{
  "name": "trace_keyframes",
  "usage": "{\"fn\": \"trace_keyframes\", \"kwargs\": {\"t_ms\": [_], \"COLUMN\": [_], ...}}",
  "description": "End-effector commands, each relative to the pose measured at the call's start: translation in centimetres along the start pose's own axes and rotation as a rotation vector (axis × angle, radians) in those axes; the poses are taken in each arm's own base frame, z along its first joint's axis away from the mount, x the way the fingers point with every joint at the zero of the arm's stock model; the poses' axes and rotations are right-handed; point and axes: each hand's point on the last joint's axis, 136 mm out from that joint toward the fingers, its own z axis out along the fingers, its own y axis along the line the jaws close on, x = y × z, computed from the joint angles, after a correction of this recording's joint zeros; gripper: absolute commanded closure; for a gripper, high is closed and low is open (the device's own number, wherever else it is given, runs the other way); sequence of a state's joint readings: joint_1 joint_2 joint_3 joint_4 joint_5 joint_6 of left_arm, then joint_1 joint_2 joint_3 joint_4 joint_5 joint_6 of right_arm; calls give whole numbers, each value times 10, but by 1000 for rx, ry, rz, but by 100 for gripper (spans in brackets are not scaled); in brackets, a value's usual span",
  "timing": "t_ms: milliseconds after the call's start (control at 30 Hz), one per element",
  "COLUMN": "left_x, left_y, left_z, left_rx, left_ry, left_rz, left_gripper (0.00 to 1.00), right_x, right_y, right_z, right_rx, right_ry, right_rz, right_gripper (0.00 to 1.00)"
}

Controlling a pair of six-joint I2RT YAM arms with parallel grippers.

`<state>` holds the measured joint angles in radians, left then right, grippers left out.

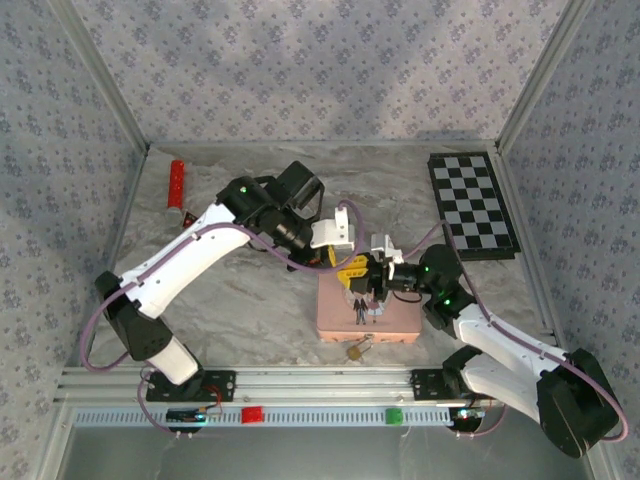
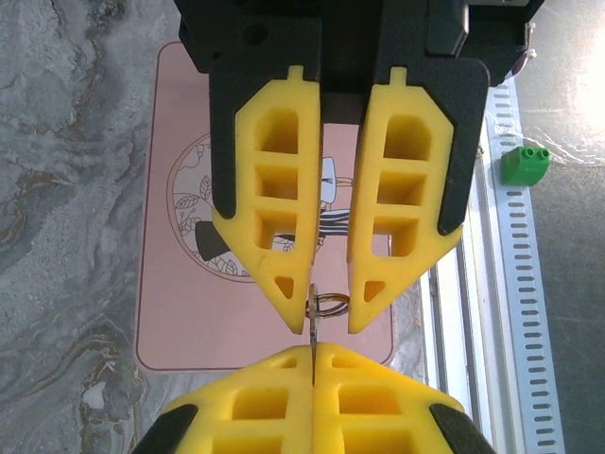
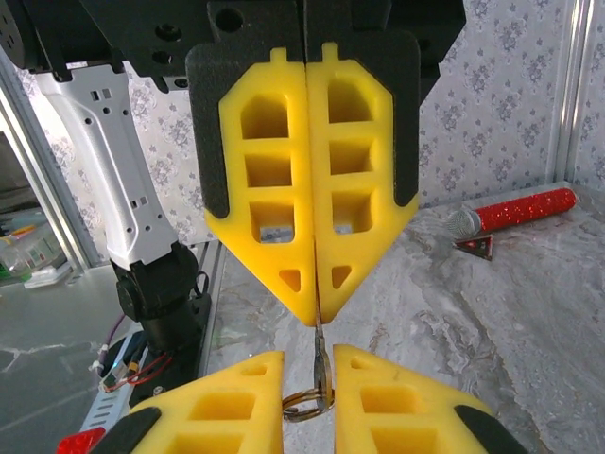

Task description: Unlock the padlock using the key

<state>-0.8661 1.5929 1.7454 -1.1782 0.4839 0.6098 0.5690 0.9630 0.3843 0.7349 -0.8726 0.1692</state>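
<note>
Nearest us stood the two arms, the left arm (image 1: 200,250) and the right arm (image 1: 500,345), both bent inward so that their wrists met above the pink tin (image 1: 400,320). Under them spread the marbled table (image 1: 240,300), and the tin lay flat on it, lid up. A checkerboard (image 1: 472,205) lay well beyond the tin to its right, and a red glitter stick (image 1: 177,183) well beyond it to its left.

Above the tin we saw the left gripper (image 3: 317,317) with its yellow fingers pressed together on the blade of the key (image 3: 319,369), which ran edge-on between the two grippers. The right gripper (image 2: 331,317) faced it tip to tip, its fingers standing apart with the key's ring in the gap. The ring nearly filled that gap, and we could not tell whether the pads pressed on it.

The padlock (image 1: 355,350), a small brass thing, lay on the table just beside the tin's near edge, apart from both grippers.
</note>
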Motion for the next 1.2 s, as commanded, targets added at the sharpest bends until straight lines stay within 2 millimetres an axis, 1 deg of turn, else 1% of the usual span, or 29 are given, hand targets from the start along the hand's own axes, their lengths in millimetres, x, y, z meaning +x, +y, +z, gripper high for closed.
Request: {"fn": "trace_keyframes", "kwargs": {"t_ms": [0, 133, 200, 267, 467, 667, 733, 767, 867, 933, 1000, 1067, 1133, 1167], "left_x": [-9, -9, -8, -8, -8, -10, -10, -10, -11, -16, -24, -30, -23, -15], "left_y": [-9, -10, -10, -10, -9, -8, -8, -7, -1, 10, 27, 48, 68, 76], "left_z": [-16, -16, -16, -16, -15, -15, -14, -14, -16, -25, -42, -67, -94, -99], "left_rx": [-19, -21, -21, -21, -22, -27, -31, -34, -69, -131, -227, -364, -496, -544], "left_ry": [-55, -57, -54, -55, -54, -69, -71, -72, -90, -155, -262, -417, -565, -596], "left_rz": [49, 50, 47, 48, 46, 52, 51, 51, 48, 27, -13, -70, -177, -230], "left_gripper": [100, 100, 100, 100, 100, 100, 97, 94, 79, 69, 61, 54, 46, 43], "right_x": [-16, -18, -17, -19, -19, -19, -20, -20, -21, -19, -16, -12, -8, -5], "right_y": [0, 0, 1, 2, 4, 1, -4, -6, -16, -26, -40, -56, -68, -74], "right_z": [0, 0, 0, 0, 0, 1, 1, 1, -1, -6, -16, -28, -41, -48], "right_rx": [2, -1, -7, -8, -20, -6, 22, 32, 80, 131, 208, 300, 396, 450], "right_ry": [-27, -30, -29, -31, -26, -22, -23, -24, -26, -21, -12, 3, 23, 34], "right_rz": [-40, -40, -39, -41, -35, -30, -22, -17, 7, 40, 86, 138, 194, 223], "right_gripper": [82, 81, 82, 84, 97, 100, 100, 100, 100, 100, 100, 100, 100, 100]}}
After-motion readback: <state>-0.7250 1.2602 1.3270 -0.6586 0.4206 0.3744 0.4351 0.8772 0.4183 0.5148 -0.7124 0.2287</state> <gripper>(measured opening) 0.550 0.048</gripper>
